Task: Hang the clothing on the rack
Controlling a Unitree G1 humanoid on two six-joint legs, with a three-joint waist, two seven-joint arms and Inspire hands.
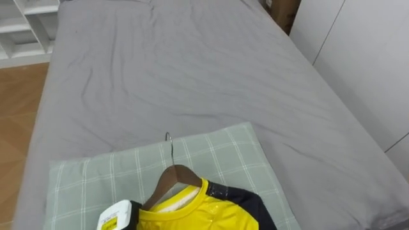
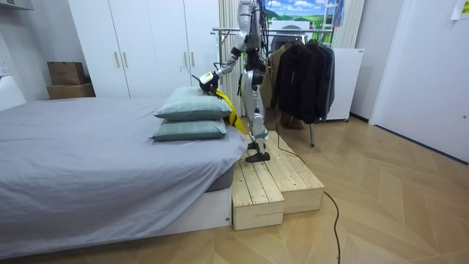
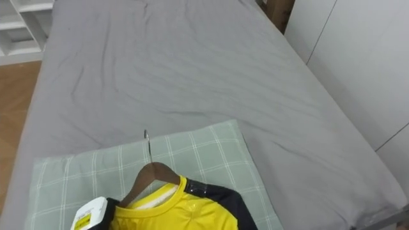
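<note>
A yellow shirt with dark sleeves [image 1: 198, 214] hangs on a wooden hanger [image 1: 174, 176] with a metal hook [image 1: 169, 144], held just over a green checked pillow [image 1: 211, 160]. My left hand [image 1: 118, 217] comes in from the lower left and grips the hanger's shoulder at the collar; its fingers are partly under the cloth. In the room view I stand on a wooden platform [image 2: 271, 183] at the end of the bed, and the left hand [image 2: 207, 79] reaches over two stacked pillows [image 2: 192, 108] with the yellow shirt [image 2: 233, 111] drooping from it.
The grey bed [image 1: 192, 70] stretches ahead, with a white shelf [image 1: 25, 25] beyond it on the left and a white wall on the right. Behind me stands a clothes rack [image 2: 242, 31] with dark garments [image 2: 304, 73]. White wardrobes [image 2: 146, 44] line the back wall.
</note>
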